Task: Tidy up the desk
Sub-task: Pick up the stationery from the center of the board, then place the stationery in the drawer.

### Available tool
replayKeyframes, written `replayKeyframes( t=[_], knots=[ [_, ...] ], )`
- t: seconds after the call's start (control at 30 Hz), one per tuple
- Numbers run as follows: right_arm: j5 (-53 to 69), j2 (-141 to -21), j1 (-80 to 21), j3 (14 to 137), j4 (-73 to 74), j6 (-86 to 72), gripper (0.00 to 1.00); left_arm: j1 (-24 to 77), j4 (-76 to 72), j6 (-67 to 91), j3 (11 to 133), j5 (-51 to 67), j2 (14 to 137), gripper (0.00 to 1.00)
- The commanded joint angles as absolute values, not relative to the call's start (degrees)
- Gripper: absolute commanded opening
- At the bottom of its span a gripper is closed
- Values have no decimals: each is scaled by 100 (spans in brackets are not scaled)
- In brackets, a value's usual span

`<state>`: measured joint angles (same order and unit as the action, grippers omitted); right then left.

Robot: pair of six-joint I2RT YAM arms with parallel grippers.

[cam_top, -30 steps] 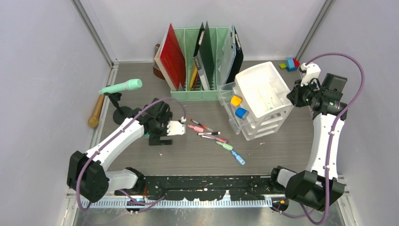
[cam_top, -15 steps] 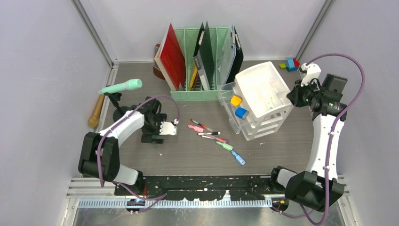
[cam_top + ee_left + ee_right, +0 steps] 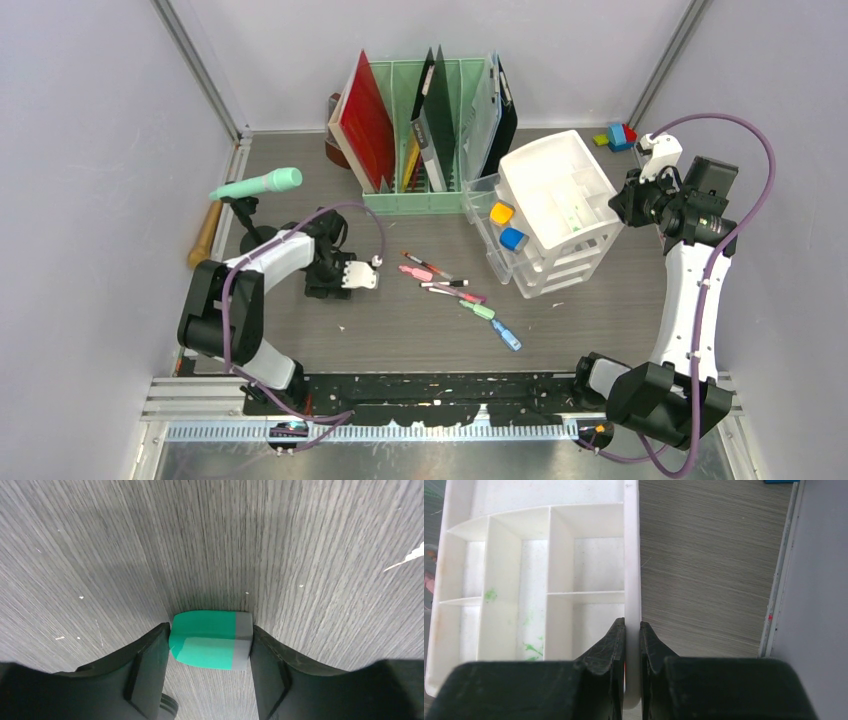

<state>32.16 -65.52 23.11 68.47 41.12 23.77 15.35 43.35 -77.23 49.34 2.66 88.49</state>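
From above, the left gripper [image 3: 210,647] hid the smooth green-and-grey block [image 3: 207,640]; its fingers [image 3: 150,670] were closing around the block's sides on the wood-grain desk [image 3: 400,335] flooring the cell. The right gripper [image 3: 632,645] pinched the white compartmented tray's [image 3: 632,555] thin rim, the tray's edges cut off.

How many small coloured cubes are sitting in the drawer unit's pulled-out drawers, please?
2: a yellow-orange cube farther back and a blue cube just in front of it, both at the white drawer unit's left side. More may be hidden beneath the divided tray.
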Motion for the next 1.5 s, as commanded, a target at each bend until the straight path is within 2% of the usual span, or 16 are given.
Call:
replayKeyframes(
  t=[0.0,0.1,0.23,0.37,0.6,0.83,1.17,1.47],
  knots=[
    [3344,-6943,2225,6399,4507,2452,15,1658,4663,-7173,5220,553,8648,51],
    [3367,-6951,2228,6403,4480,2397,15,2124,4995,-6305,5616,814,8380,42],
    [3425,-6936,2224,6407,4480,2326,15,3161,5110,-5111,6313,820,8194,36],
    [3371,-6962,2226,6501,4569,2312,15,3973,5022,-4128,7460,872,8380,35],
    [3424,-7061,2222,6747,4724,2194,15,4395,4418,-2331,9686,1234,9417,35],
    [3415,-7079,2214,6675,4693,2050,15,4764,3525,-1053,10626,1656,10024,34],
    [3321,-7066,2207,6714,4690,1983,15,5249,3518,-513,11670,1481,11167,34],
    [3331,-6968,2211,6631,4700,2033,15,5273,3590,-942,11532,438,11412,35]
  ],
)
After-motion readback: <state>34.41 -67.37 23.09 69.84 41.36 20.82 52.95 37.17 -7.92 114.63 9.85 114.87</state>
